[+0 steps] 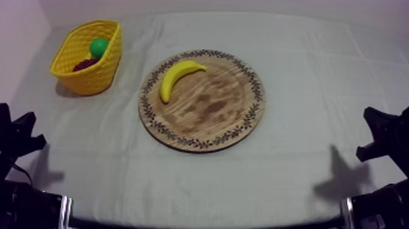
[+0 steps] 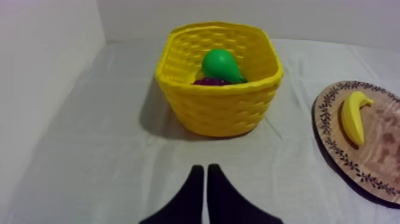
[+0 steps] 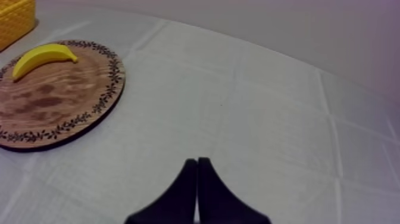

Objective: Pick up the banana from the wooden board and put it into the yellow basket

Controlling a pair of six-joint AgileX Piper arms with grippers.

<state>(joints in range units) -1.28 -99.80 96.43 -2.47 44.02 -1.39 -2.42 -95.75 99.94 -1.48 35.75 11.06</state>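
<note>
Finding: banana lies on wooden board; yellow basket stands apart.
The left end effector and right end effector are each fully closed, gripping nothing.

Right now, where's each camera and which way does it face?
Top view: above the table, slanting down on wooden board, banana, yellow basket; arms at lower corners.
Left wrist view: on left arm, faces yellow basket; left fingers shut.
Right wrist view: on right arm, faces wooden board; right fingers shut.
All three share the banana.
</note>
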